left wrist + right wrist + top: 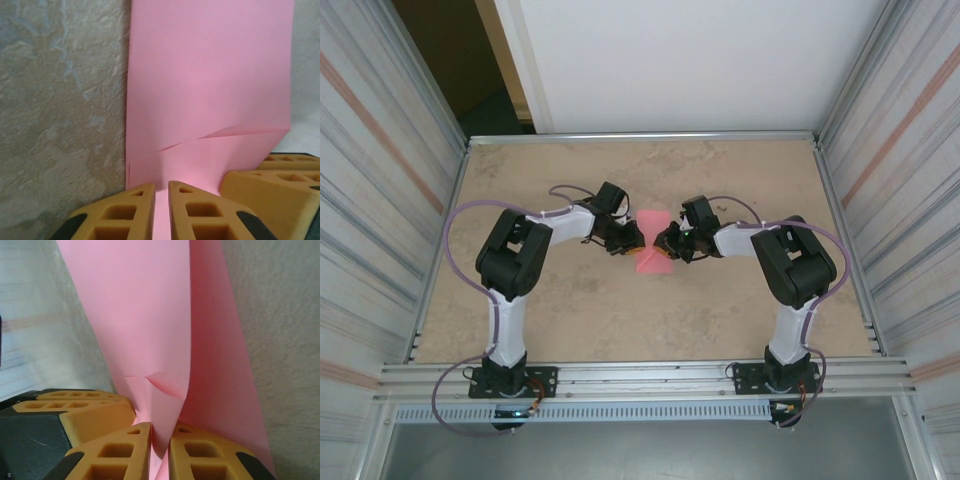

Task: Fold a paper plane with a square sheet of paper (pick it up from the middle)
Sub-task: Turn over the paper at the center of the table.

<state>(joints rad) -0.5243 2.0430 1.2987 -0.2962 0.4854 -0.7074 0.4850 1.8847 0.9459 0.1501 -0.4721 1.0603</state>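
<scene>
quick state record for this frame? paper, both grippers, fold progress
paper: pink square sheet of paper, pinched in at its middle, both ends fanned out
left gripper: part open at the paper's middle
right gripper: closing on the paper from the opposite side
paper surface: small wrinkle by the fingertips
fold progress: no plane shape yet
surface: mottled beige table

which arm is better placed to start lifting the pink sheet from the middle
Left, narrowly. The left gripper is part open at the square sheet of paper, which lies mostly flat beyond it. The right gripper is closing on it, but there the paper buckles and twists.
</scene>
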